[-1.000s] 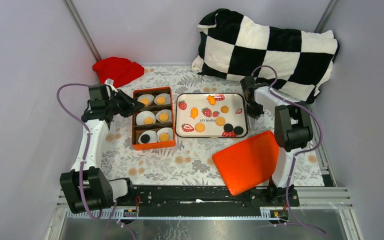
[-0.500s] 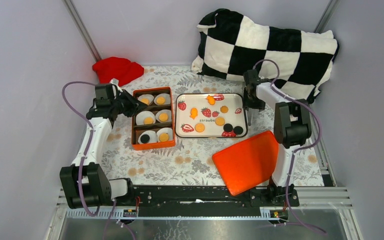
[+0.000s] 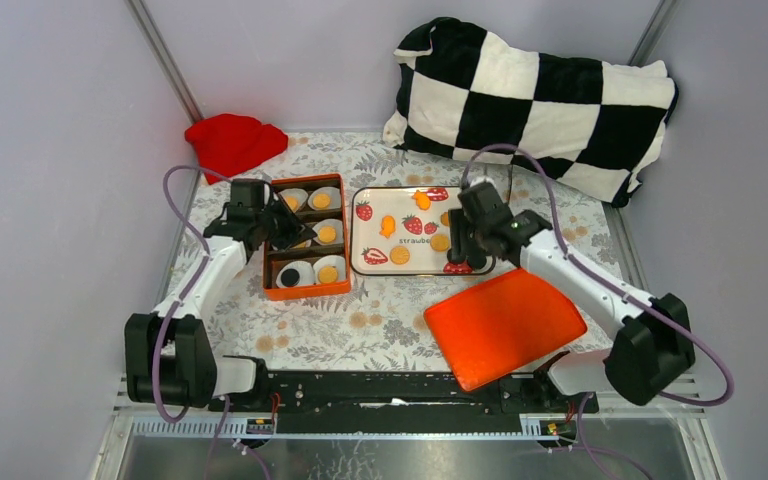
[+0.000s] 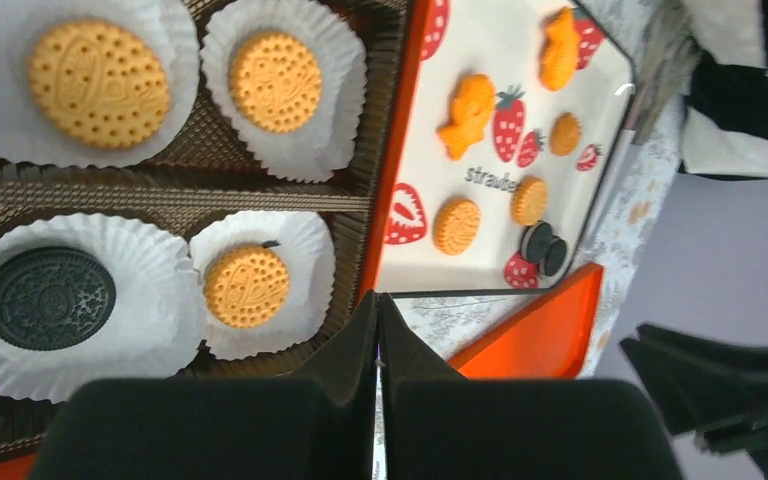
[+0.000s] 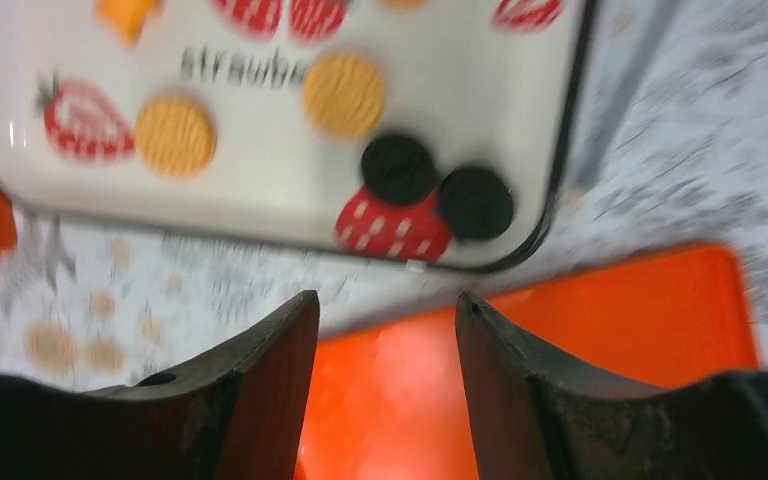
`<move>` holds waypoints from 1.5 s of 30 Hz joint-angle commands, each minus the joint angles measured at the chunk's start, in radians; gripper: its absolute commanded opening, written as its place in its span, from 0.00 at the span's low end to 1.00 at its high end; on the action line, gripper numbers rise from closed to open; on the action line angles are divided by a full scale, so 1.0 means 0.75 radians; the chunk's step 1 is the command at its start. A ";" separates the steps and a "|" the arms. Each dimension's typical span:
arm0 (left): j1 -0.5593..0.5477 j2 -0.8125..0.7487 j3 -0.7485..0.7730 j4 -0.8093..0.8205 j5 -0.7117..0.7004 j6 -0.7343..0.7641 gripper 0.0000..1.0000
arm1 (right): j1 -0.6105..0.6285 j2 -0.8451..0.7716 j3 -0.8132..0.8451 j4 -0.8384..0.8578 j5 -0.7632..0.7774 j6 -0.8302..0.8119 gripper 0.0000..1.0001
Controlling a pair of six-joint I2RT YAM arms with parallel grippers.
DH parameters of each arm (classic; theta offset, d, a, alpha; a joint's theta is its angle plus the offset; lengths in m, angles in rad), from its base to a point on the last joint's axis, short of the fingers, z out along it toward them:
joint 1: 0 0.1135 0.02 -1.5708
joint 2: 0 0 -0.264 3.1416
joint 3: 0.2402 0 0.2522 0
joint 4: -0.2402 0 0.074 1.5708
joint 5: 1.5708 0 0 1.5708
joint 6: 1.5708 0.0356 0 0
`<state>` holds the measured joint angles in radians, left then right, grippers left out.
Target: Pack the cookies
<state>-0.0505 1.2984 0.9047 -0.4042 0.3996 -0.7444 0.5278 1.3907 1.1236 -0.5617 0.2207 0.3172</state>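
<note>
Orange-yellow cookies point(image 3: 400, 256) and black cookies point(image 5: 398, 168) lie loose on the white strawberry tray point(image 3: 375, 195). More cookies point(image 4: 247, 285) sit in white paper liners inside the orange compartment box point(image 3: 305, 292), one of them black point(image 4: 50, 297). My left gripper point(image 3: 296, 238) hovers over the box's middle, shut with nothing between its fingers point(image 4: 378, 300). My right gripper point(image 3: 460, 248) is over the tray's near right corner. It stands open and empty point(image 5: 388, 305), just short of the two black cookies.
An orange lid point(image 3: 505, 325) lies on the floral cloth in front of the tray, under my right gripper. A checkered pillow point(image 3: 535, 100) and a red cloth point(image 3: 232, 140) sit at the back. Grey walls close in both sides.
My left gripper moved right over the box and shut. My right arm swung from beside the tray's right edge to its near right corner and opened. The orange lid lies as before.
</note>
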 commanded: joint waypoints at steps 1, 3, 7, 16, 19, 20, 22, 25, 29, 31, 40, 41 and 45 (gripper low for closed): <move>-0.074 -0.007 -0.062 -0.033 -0.165 0.029 0.00 | 0.077 -0.160 -0.177 -0.061 -0.113 0.115 0.59; -0.128 -0.048 -0.094 -0.092 -0.272 0.027 0.00 | 0.085 -0.241 -0.231 -0.063 -0.158 0.115 0.59; -0.233 -0.117 -0.196 -0.145 -0.394 -0.010 0.00 | 0.095 -0.300 -0.262 -0.120 -0.185 0.095 0.57; -0.461 0.050 -0.370 0.107 -0.408 -0.142 0.00 | 0.368 -0.110 -0.258 -0.217 -0.236 0.131 0.57; -0.515 0.147 -0.340 0.139 -0.410 -0.151 0.00 | 0.490 -0.060 -0.326 -0.130 -0.285 0.202 0.57; -0.534 0.172 -0.324 0.148 -0.406 -0.155 0.00 | 0.534 -0.043 -0.340 -0.114 -0.288 0.229 0.57; -0.577 0.213 -0.280 0.155 -0.400 -0.167 0.00 | 0.629 0.002 -0.355 -0.082 -0.291 0.274 0.58; -0.647 0.265 -0.204 0.159 -0.390 -0.179 0.00 | 0.730 0.071 -0.380 -0.035 -0.286 0.339 0.58; -0.706 0.337 -0.109 0.170 -0.369 -0.174 0.00 | 0.771 0.127 -0.444 0.040 -0.278 0.405 0.55; -0.714 0.371 -0.082 0.204 -0.345 -0.172 0.00 | 0.772 0.140 -0.469 0.048 -0.248 0.435 0.47; -0.719 0.505 0.066 0.304 -0.241 -0.147 0.00 | 0.773 0.176 -0.477 -0.004 -0.085 0.435 0.13; -0.723 0.482 0.078 0.286 -0.240 -0.148 0.00 | 0.775 0.176 -0.458 -0.024 -0.067 0.428 0.09; -0.725 0.319 0.144 0.105 -0.251 -0.135 0.00 | 0.811 0.114 -0.346 -0.144 -0.009 0.381 0.00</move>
<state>-0.5838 1.6581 0.9398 -0.2790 0.1928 -0.8600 1.1107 1.4910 0.7933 -0.5785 0.1131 0.6300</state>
